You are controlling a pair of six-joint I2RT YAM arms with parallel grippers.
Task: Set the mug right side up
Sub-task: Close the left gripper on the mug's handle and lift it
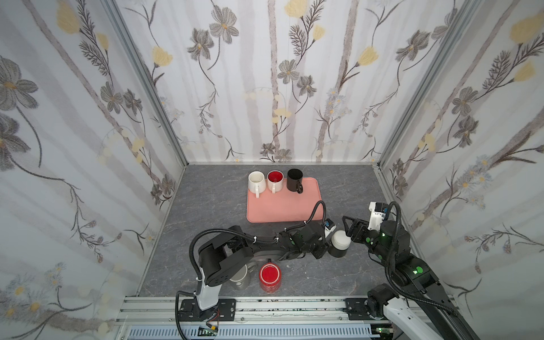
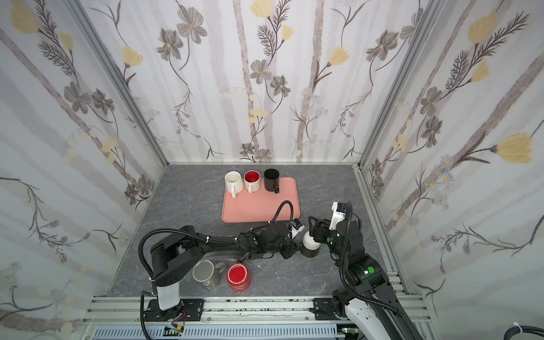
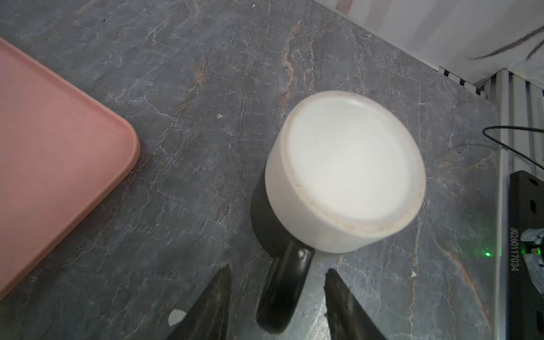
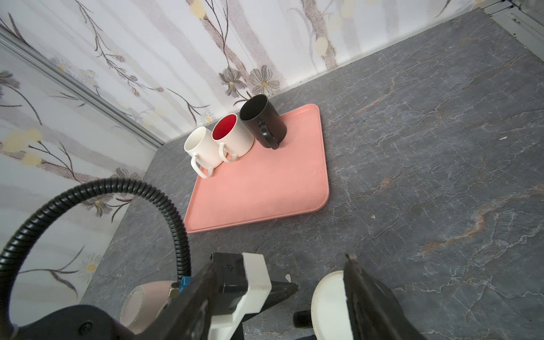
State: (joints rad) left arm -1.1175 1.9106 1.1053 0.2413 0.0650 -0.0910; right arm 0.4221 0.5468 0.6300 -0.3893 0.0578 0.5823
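Note:
The mug (image 1: 341,240) (image 2: 311,242) stands upside down on the grey table, right of centre. Its white base (image 3: 347,170) faces up, its lower body is black, and its black handle (image 3: 282,294) sticks out sideways. My left gripper (image 3: 278,268) (image 1: 325,248) is open with a finger on either side of the handle and a gap showing on both sides. My right gripper (image 4: 281,260) (image 1: 347,229) is open just above the mug's far side, and one finger (image 4: 362,294) overlaps the white base (image 4: 326,306).
A pink tray (image 1: 282,206) (image 4: 265,188) lies behind the grippers. At its back edge stand a white mug (image 1: 255,180), a white mug with a red inside (image 1: 275,179) and a black mug (image 1: 294,179), all upright. A grey mug (image 2: 206,272) and a red mug (image 1: 270,276) sit near the front by the left arm's base.

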